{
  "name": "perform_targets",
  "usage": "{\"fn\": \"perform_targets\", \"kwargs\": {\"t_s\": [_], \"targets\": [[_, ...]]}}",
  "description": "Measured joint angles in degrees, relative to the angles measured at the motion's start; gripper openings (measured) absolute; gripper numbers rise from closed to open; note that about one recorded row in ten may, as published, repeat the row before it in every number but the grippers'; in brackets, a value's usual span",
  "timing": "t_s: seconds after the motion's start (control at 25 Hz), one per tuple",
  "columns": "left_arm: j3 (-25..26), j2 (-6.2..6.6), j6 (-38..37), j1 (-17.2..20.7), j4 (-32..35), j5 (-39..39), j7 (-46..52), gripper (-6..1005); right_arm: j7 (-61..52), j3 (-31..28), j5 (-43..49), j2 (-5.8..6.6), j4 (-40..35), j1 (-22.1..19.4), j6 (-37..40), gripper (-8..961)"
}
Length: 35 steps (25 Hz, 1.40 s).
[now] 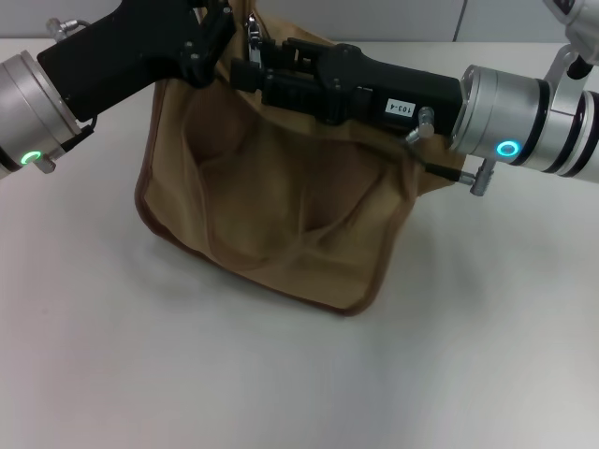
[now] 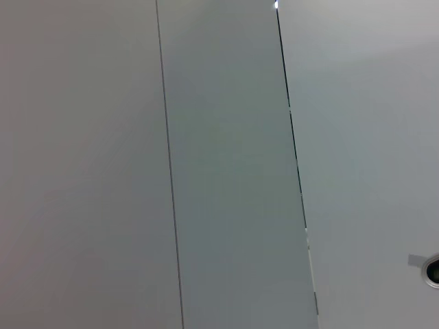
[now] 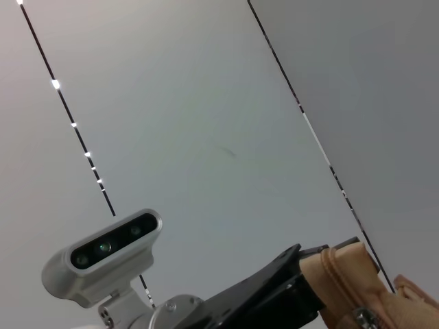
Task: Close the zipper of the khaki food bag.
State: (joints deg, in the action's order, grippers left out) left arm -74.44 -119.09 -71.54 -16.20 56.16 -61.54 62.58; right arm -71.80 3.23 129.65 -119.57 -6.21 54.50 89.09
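The khaki food bag (image 1: 281, 201) stands on the white surface (image 1: 187, 374), its wrinkled front panel facing the head camera and its darker brown piping running round the lower edge.

Both arms meet at the bag's top edge. The left tool (image 1: 211, 42) comes in from the left and sits against the upper left corner of the bag, where the fabric bunches under its black fingers; it seems to be pinching the cloth there, but the finger gap is hidden, so I cannot tell how far it is open.

The right tool (image 1: 251, 67) reaches across from the right along the top of the bag. Just at its tip a small silver metal piece of the zipper (image 1: 253, 33) stands up. Any contact is too small to make out, so I cannot tell whether the fingers are closed about it.

In the right wrist view, a fold of the bag's tan fabric (image 3: 350, 284) shows beside a black tool body. The left wrist view shows only grey wall panels (image 2: 226, 171).
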Motion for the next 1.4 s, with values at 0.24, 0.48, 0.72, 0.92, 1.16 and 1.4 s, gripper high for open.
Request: {"fn": "perform_targets", "kwargs": {"t_s": [0.24,0.48,0.72,0.92,1.16,1.4], "targets": [[-0.11,0.01,0.01,-0.18,-0.22,0.00,0.00,118,2.23,0.12,-0.07,-0.01,0.75,0.72,-2.98,562],[-0.24,0.00,-0.02,-0.21,-0.40,0.00,0.01,121,5.22,0.07,-2.24,-0.04,1.99,-0.07,-2.88,322],[-0.26,0.00,-0.05,-0.15,-0.44,0.00,0.25,124,5.25,-0.23,-2.63,-0.05,1.99,-0.14,-3.14,46],[-0.27,0.00,-0.09,-0.15,-0.44,-0.02,0.27,127,5.21,0.08,-2.93,-0.05,1.99,-0.18,-3.33,28],[-0.27,0.00,-0.10,-0.19,-0.44,-0.01,0.08,130,5.25,0.35,-2.94,-0.05,1.99,-0.73,-3.20,6],[0.00,0.00,-0.10,0.23,-0.62,0.71,0.05,133,6.44,-0.27,-3.02,0.07,1.57,-3.37,-1.08,2]]}}
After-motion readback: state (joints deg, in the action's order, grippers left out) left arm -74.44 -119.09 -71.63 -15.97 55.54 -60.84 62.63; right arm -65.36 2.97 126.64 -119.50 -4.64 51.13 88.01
